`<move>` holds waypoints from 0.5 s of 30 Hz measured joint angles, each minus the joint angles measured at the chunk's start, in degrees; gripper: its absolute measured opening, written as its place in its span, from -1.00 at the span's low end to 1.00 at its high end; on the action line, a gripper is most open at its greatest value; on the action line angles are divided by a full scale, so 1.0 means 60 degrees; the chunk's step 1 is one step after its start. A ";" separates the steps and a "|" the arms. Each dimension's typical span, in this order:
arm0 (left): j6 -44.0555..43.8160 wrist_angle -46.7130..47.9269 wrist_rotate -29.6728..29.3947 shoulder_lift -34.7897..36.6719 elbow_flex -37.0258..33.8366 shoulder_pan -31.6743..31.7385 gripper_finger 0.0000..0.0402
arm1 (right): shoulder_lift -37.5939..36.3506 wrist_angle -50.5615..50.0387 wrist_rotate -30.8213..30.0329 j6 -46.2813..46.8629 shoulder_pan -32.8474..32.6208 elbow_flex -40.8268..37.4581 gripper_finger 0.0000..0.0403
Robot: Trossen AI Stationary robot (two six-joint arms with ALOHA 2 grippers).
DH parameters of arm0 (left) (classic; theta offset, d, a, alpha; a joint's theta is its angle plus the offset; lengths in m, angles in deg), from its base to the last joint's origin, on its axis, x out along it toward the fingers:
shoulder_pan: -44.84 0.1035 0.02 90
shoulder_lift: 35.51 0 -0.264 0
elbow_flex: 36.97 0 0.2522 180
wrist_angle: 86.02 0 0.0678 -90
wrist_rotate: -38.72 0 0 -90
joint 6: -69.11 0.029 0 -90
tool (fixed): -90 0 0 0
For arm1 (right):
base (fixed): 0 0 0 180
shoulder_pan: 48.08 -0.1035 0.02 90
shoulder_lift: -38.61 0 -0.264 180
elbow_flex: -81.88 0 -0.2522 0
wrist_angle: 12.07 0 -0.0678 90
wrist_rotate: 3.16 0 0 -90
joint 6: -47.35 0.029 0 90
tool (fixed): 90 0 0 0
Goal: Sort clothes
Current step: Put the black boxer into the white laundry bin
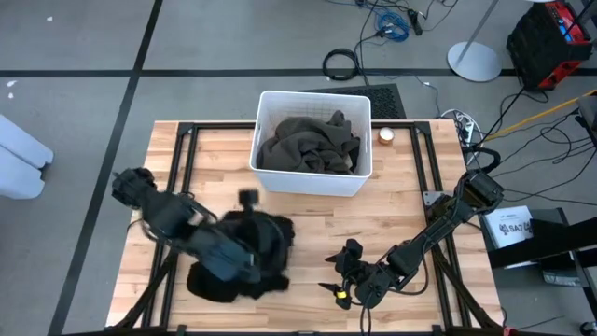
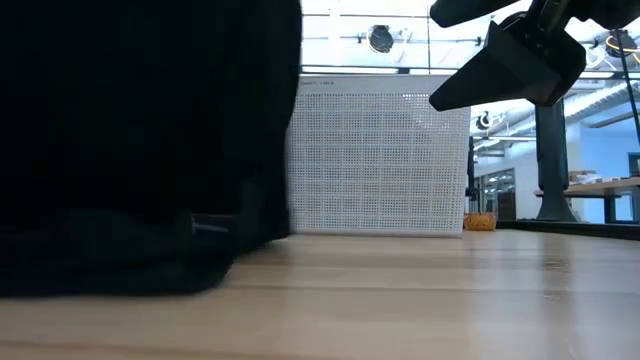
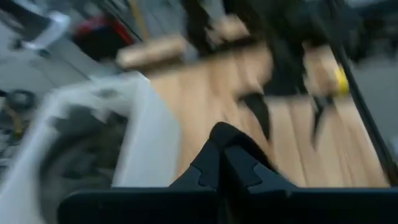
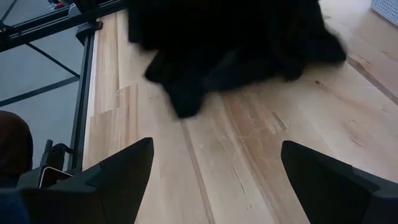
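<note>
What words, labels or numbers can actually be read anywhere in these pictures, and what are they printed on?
"SAT": the only legible letters, on a white label card beside the table's right edge in the high view; the smaller print beneath them is too small to read.
White perforated plastic bin: a faint line of marking near its top edge in the low view, too small to read.
Nothing else carries readable text.

The left gripper (image 1: 250,269) is covering part of the black clothes (image 1: 270,238) in the high view; in the low view that dark mass (image 2: 140,130) is hiding the white bin's (image 2: 380,160) side, and motion is blurring the left wrist view
</note>
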 joint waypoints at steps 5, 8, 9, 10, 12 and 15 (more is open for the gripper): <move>0.0323 -0.0514 -0.1397 0.0150 0.1358 0.0073 -0.99 | 0.0000 -0.0004 0.0006 0.0000 -0.0001 0.0000 0.69; 0.1005 -0.1319 -0.1831 0.0522 0.1225 0.0137 -1.00 | 0.0000 0.0004 0.0010 0.0000 -0.0001 0.0000 0.69; 0.1117 -0.1387 -0.1969 0.0571 0.1259 0.0161 -1.00 | 0.0000 0.0011 0.0013 0.0000 -0.0001 0.0000 0.69; 0.1176 -0.1410 -0.2063 0.0639 0.1297 0.0194 -1.00 | 0.0000 0.0013 0.0031 0.0000 -0.0001 0.0000 0.69; 0.1184 -0.1430 -0.2123 0.0733 0.1342 0.0240 -1.00 | 0.0000 0.0016 0.0026 0.0000 -0.0001 0.0000 0.69; 0.1184 -0.1428 -0.2283 0.0806 0.1342 0.0240 -1.00 | 0.0000 0.0022 0.0031 -0.0006 -0.0001 0.0000 0.69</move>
